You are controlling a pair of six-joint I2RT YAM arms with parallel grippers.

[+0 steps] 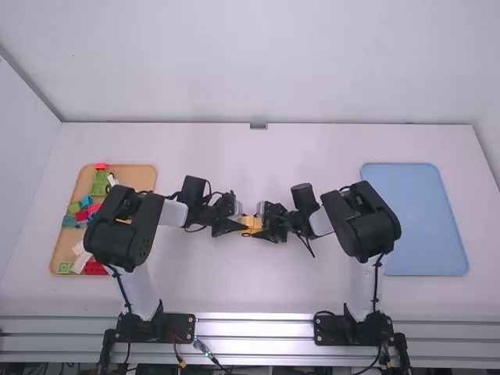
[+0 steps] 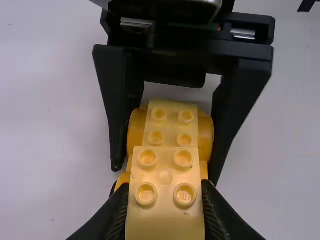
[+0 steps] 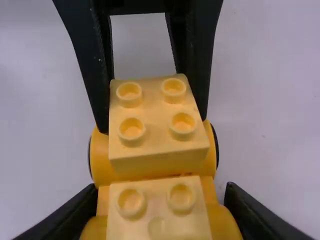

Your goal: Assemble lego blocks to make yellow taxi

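Note:
Near the table's middle, my left gripper [image 1: 240, 225] and right gripper [image 1: 263, 227] face each other closely, with yellow pieces [image 1: 251, 223] between them. In the left wrist view, my left gripper [image 2: 165, 200] is shut on a yellow block [image 2: 165, 216] with round studs. That block sits against a yellow wheeled base [image 2: 136, 131] carrying another studded part [image 2: 170, 123]. My right gripper [image 3: 160, 212] is closing on the wheeled base [image 3: 224, 222], one finger on each side. Whether the held block is fully pressed on, I cannot tell.
An orange tray [image 1: 61, 254] with green, red, blue and white blocks stands at the left, partly under the left arm. A blue tray [image 1: 422, 223] lies at the right, beside the right arm. White table [image 1: 258, 285] surrounds the grippers.

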